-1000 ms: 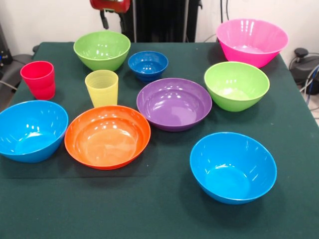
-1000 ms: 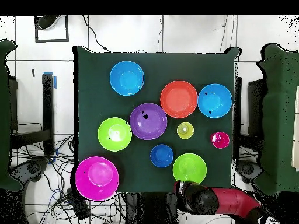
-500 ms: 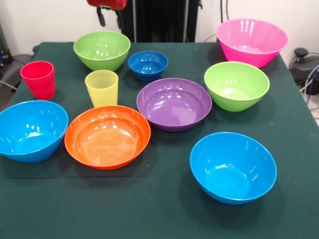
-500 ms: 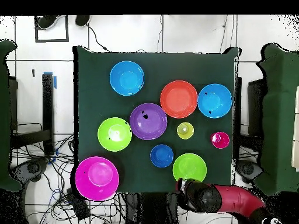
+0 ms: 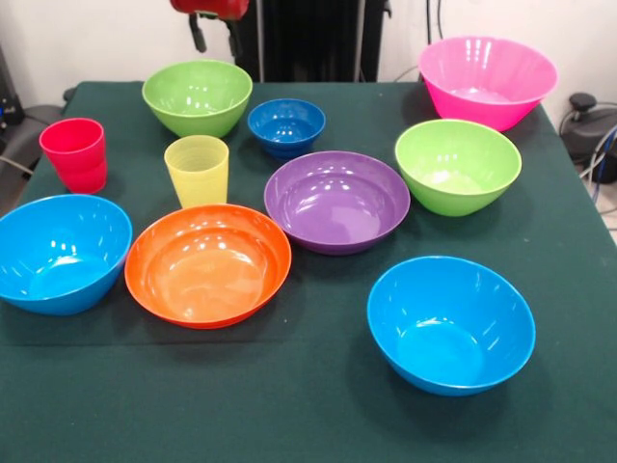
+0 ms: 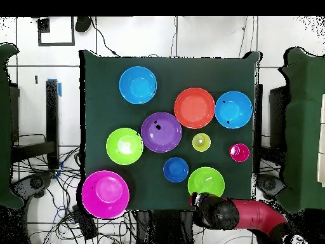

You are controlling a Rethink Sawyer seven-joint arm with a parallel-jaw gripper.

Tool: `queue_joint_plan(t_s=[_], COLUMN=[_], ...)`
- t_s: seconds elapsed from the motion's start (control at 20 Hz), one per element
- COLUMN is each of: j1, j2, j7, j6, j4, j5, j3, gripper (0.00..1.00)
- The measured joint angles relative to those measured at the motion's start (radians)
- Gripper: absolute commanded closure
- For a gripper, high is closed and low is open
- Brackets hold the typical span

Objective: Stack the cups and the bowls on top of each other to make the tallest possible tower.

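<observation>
A: Status of the bowls and cups?

B: None stacked. All stand apart and upright on the green table [image 5: 289, 405]. The small dark blue bowl [image 5: 286, 125] sits between a lime green bowl [image 5: 197, 96] and the purple bowl [image 5: 336, 201]. The yellow cup [image 5: 197, 170] stands near the red cup [image 5: 74, 154], just behind the orange bowl [image 5: 207, 264].

A: Gripper?

B: The gripper [image 5: 213, 29] hangs at the table's far edge, above that lime green bowl. It is open.

No readable text, label or number shows anywhere.
</observation>
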Motion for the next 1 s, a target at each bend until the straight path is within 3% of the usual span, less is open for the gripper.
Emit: queue_joint_plan(t_s=[1.0], j1=[0.081], j2=[0.102], j7=[0.000], j6=[0.000], j4=[-0.040], j5=[-0.014], j3=[-0.017], gripper=[0.00])
